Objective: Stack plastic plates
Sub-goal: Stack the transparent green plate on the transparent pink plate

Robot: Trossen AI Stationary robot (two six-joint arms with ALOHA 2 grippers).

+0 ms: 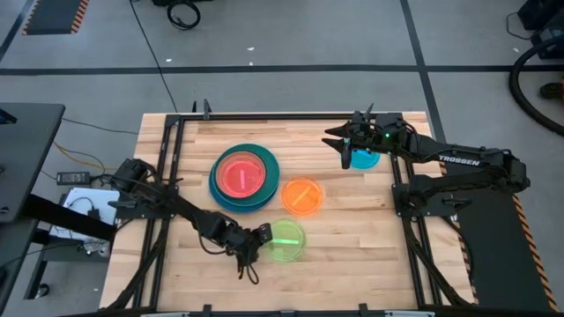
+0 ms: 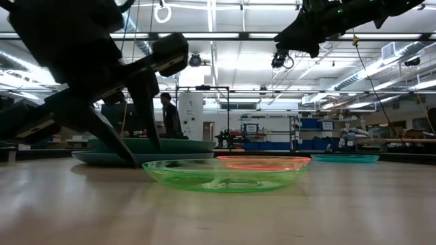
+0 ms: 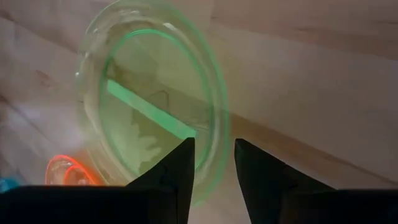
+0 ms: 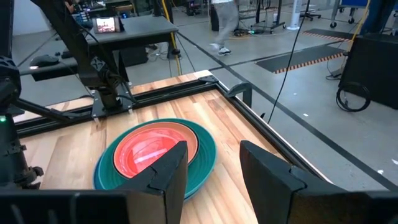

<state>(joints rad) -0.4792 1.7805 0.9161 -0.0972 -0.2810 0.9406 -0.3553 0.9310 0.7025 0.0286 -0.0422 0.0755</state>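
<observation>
The neon green plate [image 1: 285, 240] is thin and slippery, and I am reaching for its rim with my left gripper [image 1: 255, 244]. I think my fingers could push the plate along the wooden surface [image 1: 352, 255] instead of catching it — the rim is low and the plate is light. It could also tip up and flip if I am pinching only the very edge. And if it slides toward the orange plate [image 1: 302, 196], the two could bump.

My left gripper is sitting low at the near-left edge of the green plate. Its fingers are open just a narrow bit, and in my left wrist view the rim [image 3: 219, 134] is running right through the gap between them. I am not holding anything yet. I cannot tell if a finger is touching the rim.

My right gripper [image 1: 345, 146] is waiting up high at the far right of the surface, above the cyan plate [image 1: 365, 159]. Its fingers are open a little too — and they are holding nothing.

The pile is already growing left of the middle of the surface, toward the back: a pink plate [image 1: 240, 174] is lying on a brown one [image 1: 263, 171], inside the big teal plate [image 1: 264, 195]. The green, orange and cyan plates are lying alone, apart from the pile.
</observation>
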